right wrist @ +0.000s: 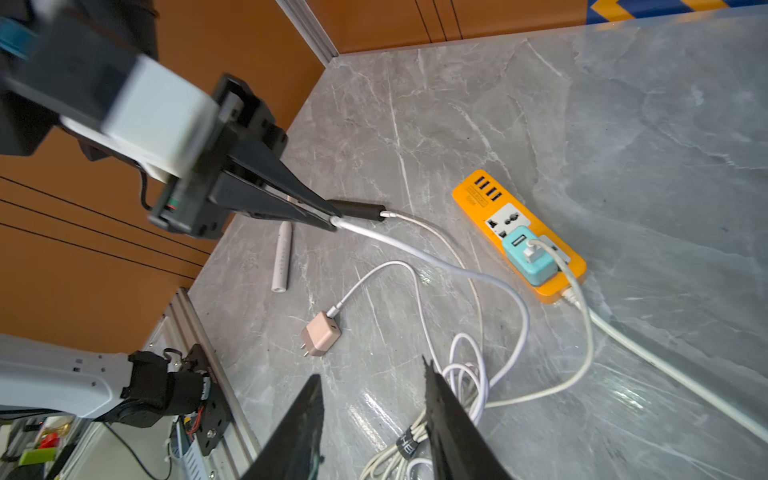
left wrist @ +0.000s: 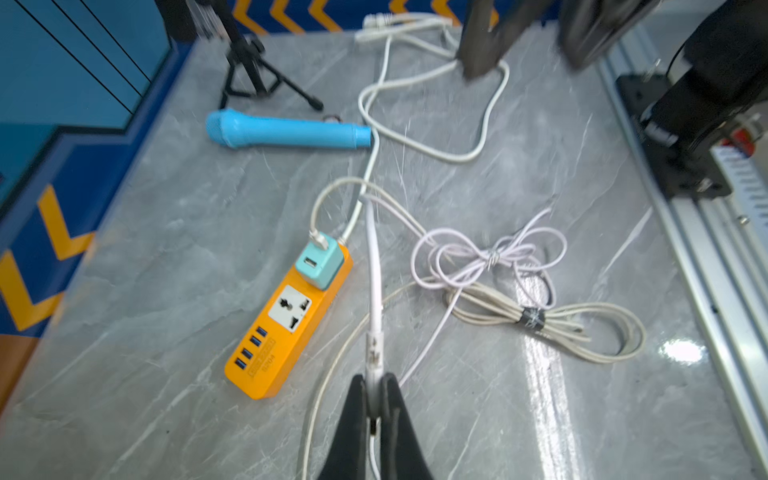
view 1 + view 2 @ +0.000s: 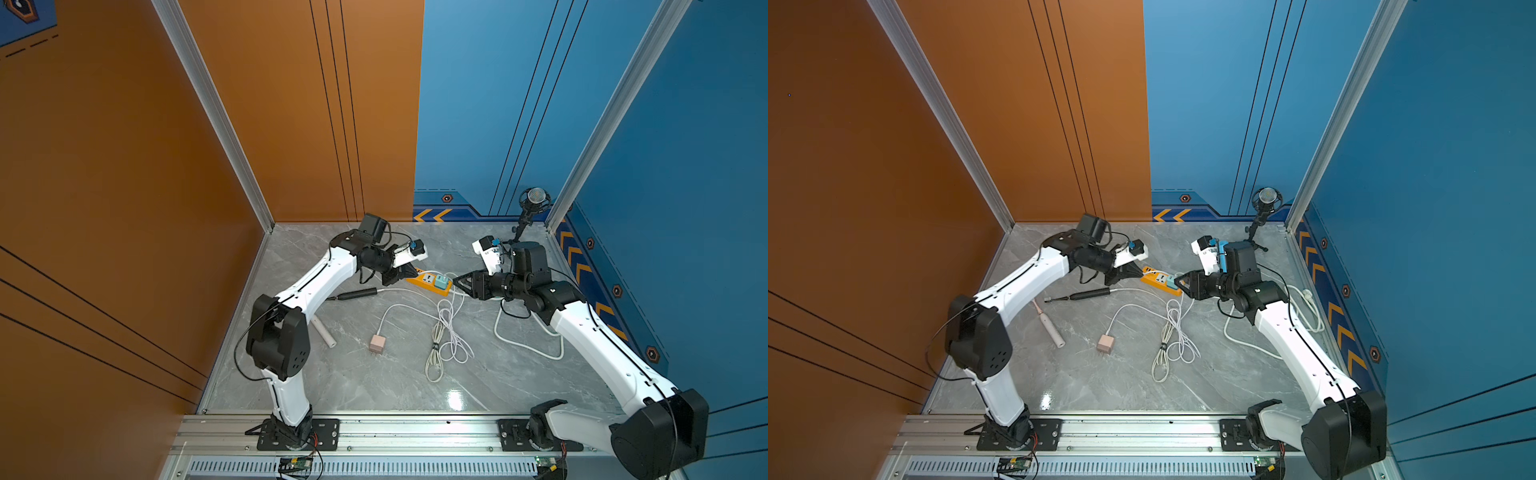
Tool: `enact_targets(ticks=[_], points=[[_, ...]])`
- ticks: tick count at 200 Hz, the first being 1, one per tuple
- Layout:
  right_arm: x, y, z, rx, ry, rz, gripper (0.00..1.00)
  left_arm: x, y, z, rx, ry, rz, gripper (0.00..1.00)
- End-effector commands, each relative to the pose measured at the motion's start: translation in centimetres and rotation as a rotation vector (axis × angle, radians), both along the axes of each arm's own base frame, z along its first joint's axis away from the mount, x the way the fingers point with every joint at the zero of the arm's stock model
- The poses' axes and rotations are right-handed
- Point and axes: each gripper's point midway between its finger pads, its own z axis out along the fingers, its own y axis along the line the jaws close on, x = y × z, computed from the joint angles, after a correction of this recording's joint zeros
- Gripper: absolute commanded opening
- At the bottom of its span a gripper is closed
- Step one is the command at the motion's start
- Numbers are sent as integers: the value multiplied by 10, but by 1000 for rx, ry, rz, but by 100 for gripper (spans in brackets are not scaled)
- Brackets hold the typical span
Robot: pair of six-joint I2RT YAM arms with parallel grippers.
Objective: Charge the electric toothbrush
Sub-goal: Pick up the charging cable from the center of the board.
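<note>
Left end effector [image 2: 374,380] clenches the charging cable [image 2: 374,270]; right end effector [image 1: 371,368] gapes near coiled cords [image 1: 409,442].

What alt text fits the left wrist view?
Left gripper shut on a white cable above a grey marble table. Beside it, an orange power strip carries a teal adapter; a blue microphone lies beyond.

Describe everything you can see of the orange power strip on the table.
The orange plastic-looking power strip is a long slab lying flat on the grey marble-patterned table. One end carries four blue USB ports, the middle a white universal socket. A teal cube adapter with a white cable plugged in sits at the other end, where a thick white cord leaves.
</note>
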Motion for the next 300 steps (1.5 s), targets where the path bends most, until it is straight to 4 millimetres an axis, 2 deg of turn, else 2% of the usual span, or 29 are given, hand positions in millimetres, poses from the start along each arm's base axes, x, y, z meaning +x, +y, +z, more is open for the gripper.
enact_targets(ticks=[1,21,44,61,79,99,124,149,189,224,281,300], points=[[-10,22,25,155,-4,85,43,-43,-4,46,-221,210,-115,0],[-12,36,38,259,-11,99,44,-57,-1,66,-286,256,-149,0],[-23,56,51,326,6,149,49,-64,0,69,-298,283,-153,0],[-28,61,59,334,-18,160,52,-63,0,70,-313,337,-151,0],[-34,63,67,341,-35,173,47,-59,1,64,-298,352,-125,0],[-34,62,69,341,-40,158,35,-61,-1,64,-301,358,-135,0],[-31,67,79,348,-57,166,36,-64,-5,61,-290,357,-140,0],[-29,71,81,345,-57,176,36,-65,-8,60,-289,368,-148,0],[-28,78,85,350,-67,204,29,-67,-11,60,-292,382,-160,0],[-24,80,77,334,-48,199,27,-70,-13,62,-300,387,-174,0],[-19,83,87,347,-76,202,22,-80,-15,61,-306,406,-201,0],[-20,84,88,350,-78,209,17,-80,-15,60,-304,407,-200,0]])
